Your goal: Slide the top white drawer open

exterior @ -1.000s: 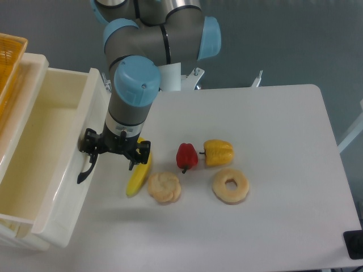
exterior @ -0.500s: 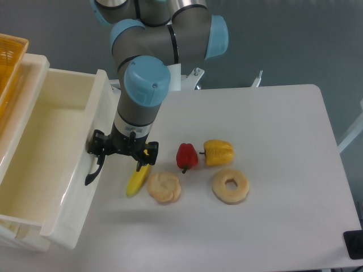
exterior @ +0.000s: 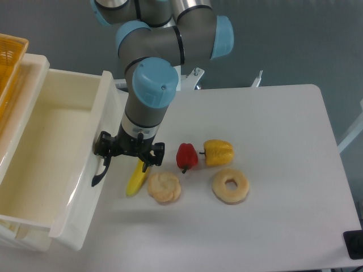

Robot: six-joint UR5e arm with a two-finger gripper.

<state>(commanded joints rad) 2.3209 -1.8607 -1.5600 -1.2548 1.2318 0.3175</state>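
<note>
The top white drawer (exterior: pixel 45 164) sits at the left edge of the table (exterior: pixel 272 141), pulled well out so its deep, bare inside shows from above. Its curved black handle (exterior: pixel 101 170) hangs on the front panel, facing the middle of the table. The gripper (exterior: pixel 129 152) is right at that handle, one finger (exterior: pixel 104 148) against it and the other (exterior: pixel 154 154) out over the table, so the jaws stand spread rather than pinched; from this high angle it looks hooked behind the bar, though whether it truly bears on it is hard to make out.

The step in hand is the pull itself, and judging by how much of the tray is exposed, it is near its end. The next move calls for a straight, level draw toward the table centre, stopping before the drawer leaves its runners. A banana (exterior: pixel 137 179) lies well below the gripper, with a pastry (exterior: pixel 164 187) and a red pepper (exterior: pixel 187 157) near it, so the gripper passes above them.
</note>
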